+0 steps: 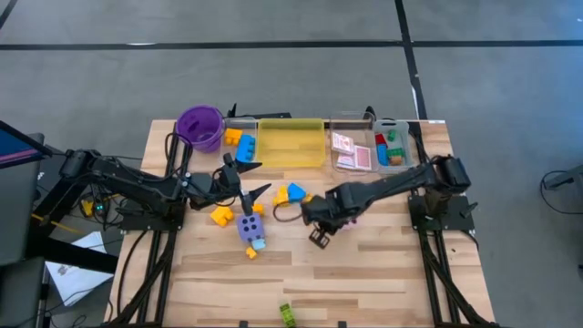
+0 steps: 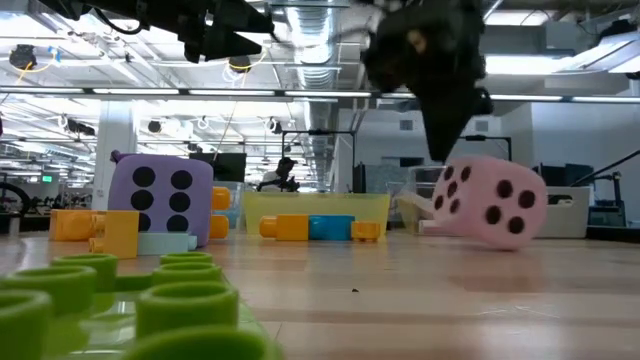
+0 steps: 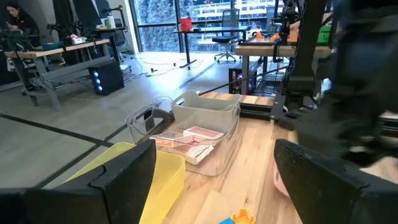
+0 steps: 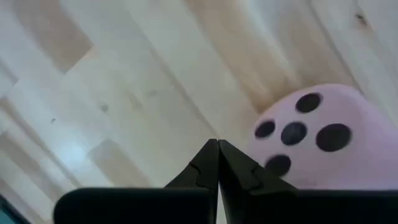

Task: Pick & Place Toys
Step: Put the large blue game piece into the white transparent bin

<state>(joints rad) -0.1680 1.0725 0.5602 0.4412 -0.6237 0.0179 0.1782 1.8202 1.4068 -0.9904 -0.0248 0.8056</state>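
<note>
Right arm: I reach in from the table's right side, elbow bent, forearm slanting toward the middle of the table (image 1: pixel 364 273).
Right gripper (image 1: pixel 319 237): my fingers are pressed together, tips meeting with nothing between them, pointing down at the wood just beside the pink die (image 4: pixel 311 134).
Pink die: it sits on the bare table under my right wrist, tilted, dotted faces showing; in the low view it lies right of centre (image 2: pixel 490 203), not pinched.
Left arm: I stretch in from the left edge, high and nearly level, wrist near the table's middle.
Left gripper (image 1: pixel 248 179): my fingers stand spread wide, empty, above the scattered blocks.
Purple die (image 1: pixel 249 226): on the table just in front of my left gripper, a light blue block (image 1: pixel 259 243) touching it.
Yellow block (image 1: pixel 221 215): loose on the wood beside the purple die.
Pink playing cards (image 1: pixel 351 151): lying in the clear tray (image 1: pixel 351 119) at the far edge.
Yellow tray (image 1: pixel 291 143): beside the clear tray.
Green block (image 1: pixel 286 314): alone at the near edge.
</note>
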